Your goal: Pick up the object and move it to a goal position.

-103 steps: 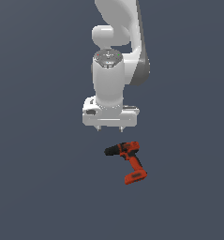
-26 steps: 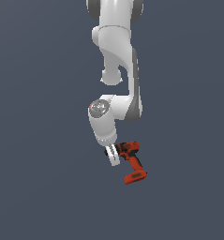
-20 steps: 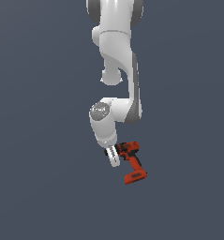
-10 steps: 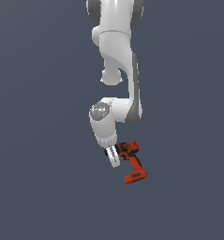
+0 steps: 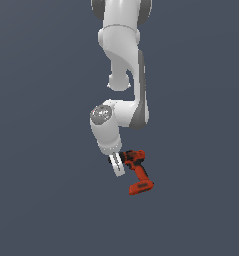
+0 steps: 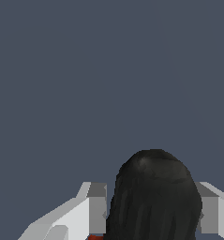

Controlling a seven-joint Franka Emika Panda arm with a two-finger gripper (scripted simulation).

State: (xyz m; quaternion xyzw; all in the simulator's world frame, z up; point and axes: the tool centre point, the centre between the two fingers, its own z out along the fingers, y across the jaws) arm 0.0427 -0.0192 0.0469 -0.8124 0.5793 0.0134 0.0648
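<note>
The object, a red-orange drill point(image 5: 139, 170) with a black chuck and a blocky battery base, lies low in the exterior view. My gripper point(image 5: 119, 168) is down at the drill's front end, on the exterior view's left of its body. In the wrist view the black chuck point(image 6: 153, 197) fills the gap between my two white fingers point(image 6: 95, 209), which press against its sides. The jaws are shut on the chuck. The handle and battery are out of the wrist view.
The plain dark grey-blue ground point(image 5: 46, 200) spreads around the drill on every side. My white arm point(image 5: 123, 60) rises straight above the gripper.
Since 5.2 s ago my arm has come down from above the drill and tilted, putting the gripper around the chuck. Over the last second my gripper has moved slightly to the exterior view's left; the drill has moved with it.
</note>
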